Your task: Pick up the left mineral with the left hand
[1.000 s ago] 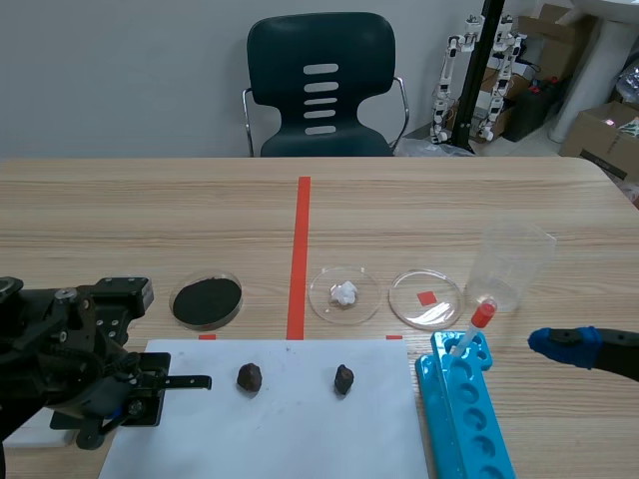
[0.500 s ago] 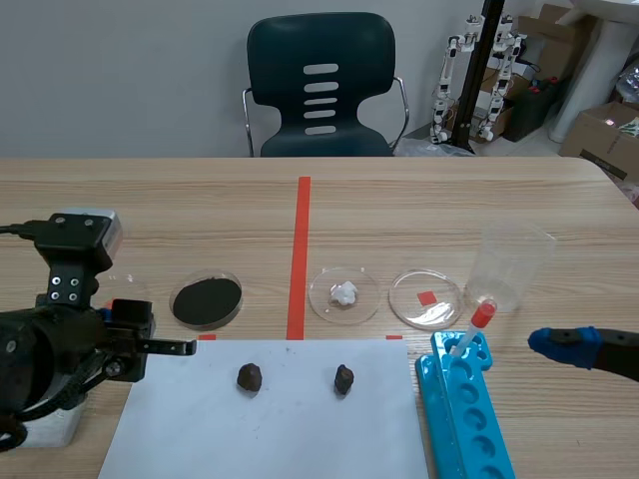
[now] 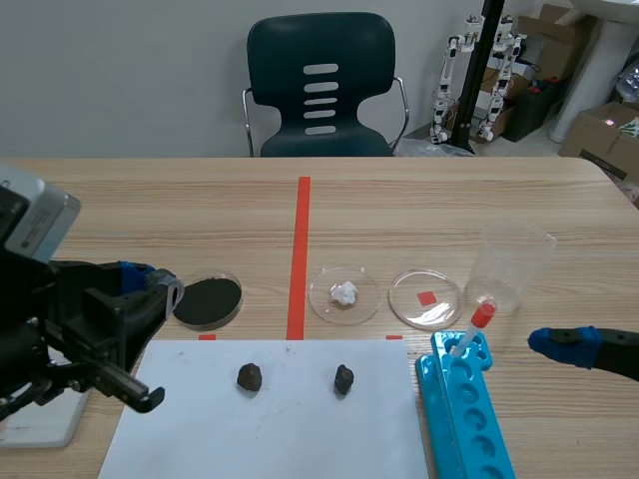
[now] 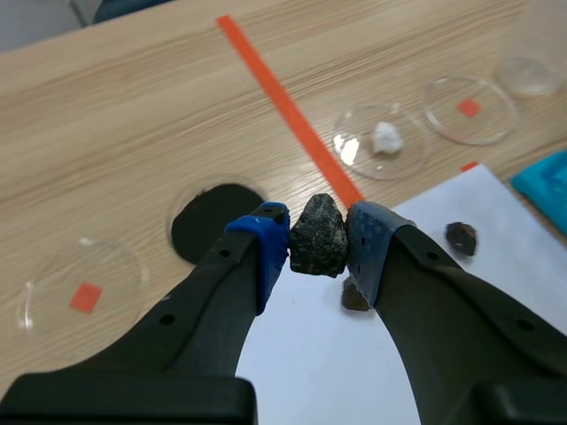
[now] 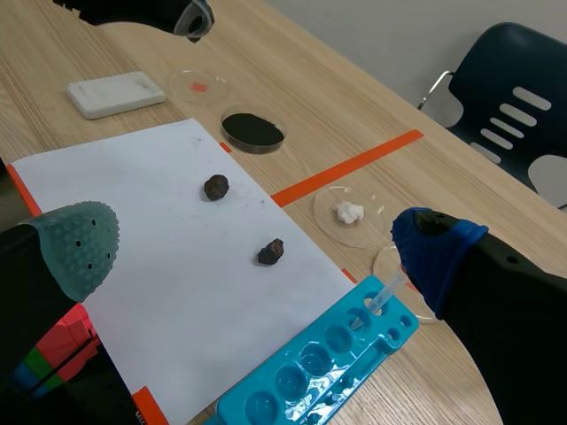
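Pale wood makes up the table (image 3: pixel 449 200), seen from between the arms, and one white sheet of paper (image 3: pixel 300 429) is laid near its front edge. Two dark stones are set on the sheet, well apart: the left stone (image 3: pixel 250 376) and the right stone (image 3: pixel 343 379). Three round clear dishes are lined up beyond the paper: a dish of black powder (image 3: pixel 207 299), a dish with a white lump (image 3: pixel 344 292) and a dish over a red square (image 3: pixel 426 297). One clear cup (image 3: pixel 514 259) is stood behind one blue tray (image 3: pixel 439 399), and one red-capped dropper (image 3: pixel 473 327) is propped in the tray's far end. The left gripper (image 3: pixel 157 283) is held raised beside the dish of black powder; what sits between its pads cannot be told from here. Only one blue tip of the right gripper (image 3: pixel 561 345) is shown, near the tray on its right side. One dark chair (image 3: pixel 321 85) is placed behind the table.

From the left wrist, a third stone (image 4: pixel 319 235) is seen clamped between the two pads, above the table. The left stone is partly hidden under one finger, on the paper. A fourth dish (image 4: pixel 53 283), also over a red square, is shown beside the dish of black powder.

From the right wrist, the fingers are spread wide with nothing gripped. Two stones are counted on the sheet, and one white block (image 5: pixel 115 93) is laid near the fourth dish.
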Motion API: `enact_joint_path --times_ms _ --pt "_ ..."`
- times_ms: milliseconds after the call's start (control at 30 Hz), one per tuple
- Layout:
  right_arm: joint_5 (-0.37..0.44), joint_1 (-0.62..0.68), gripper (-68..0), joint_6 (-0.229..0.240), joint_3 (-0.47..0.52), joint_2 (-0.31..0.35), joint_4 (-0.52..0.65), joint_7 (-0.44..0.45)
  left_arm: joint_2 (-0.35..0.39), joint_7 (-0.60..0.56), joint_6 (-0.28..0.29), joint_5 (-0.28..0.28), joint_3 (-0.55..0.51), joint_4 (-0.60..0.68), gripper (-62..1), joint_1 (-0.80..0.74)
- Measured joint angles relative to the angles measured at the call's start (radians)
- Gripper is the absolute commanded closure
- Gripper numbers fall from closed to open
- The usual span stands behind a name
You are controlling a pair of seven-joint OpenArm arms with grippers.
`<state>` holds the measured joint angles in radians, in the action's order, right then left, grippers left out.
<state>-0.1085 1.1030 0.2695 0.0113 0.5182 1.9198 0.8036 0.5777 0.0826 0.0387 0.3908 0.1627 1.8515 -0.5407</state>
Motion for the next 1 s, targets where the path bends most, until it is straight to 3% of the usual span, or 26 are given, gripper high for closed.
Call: enact_joint_path --times_ms 100,200,333,433,1000 --pt "0.000 0.000 -65.3 0.000 0.000 0.000 0.000 0.000 0.023 -0.046 0.080 -0.027 -0.051 0.044 -11.6 -0.068" --pt "0.000 0.000 -65.3 0.000 0.000 0.000 0.000 0.000 0.042 -0.101 0.126 -0.031 -0.088 0.079 -11.6 -0.134" --pt "0.000 0.000 -65.3 0.000 0.000 0.000 0.000 0.000 0.046 -0.197 0.166 -0.127 -0.133 0.097 -11.6 -0.217" --pt "0.000 0.000 -65.3 0.000 0.000 0.000 0.000 0.000 0.046 -0.216 0.172 -0.167 -0.152 0.097 -11.6 -0.263" --pt "0.000 0.000 -65.3 0.000 0.000 0.000 0.000 0.000 0.045 -0.222 0.168 -0.181 -0.194 0.097 -11.6 -0.293"
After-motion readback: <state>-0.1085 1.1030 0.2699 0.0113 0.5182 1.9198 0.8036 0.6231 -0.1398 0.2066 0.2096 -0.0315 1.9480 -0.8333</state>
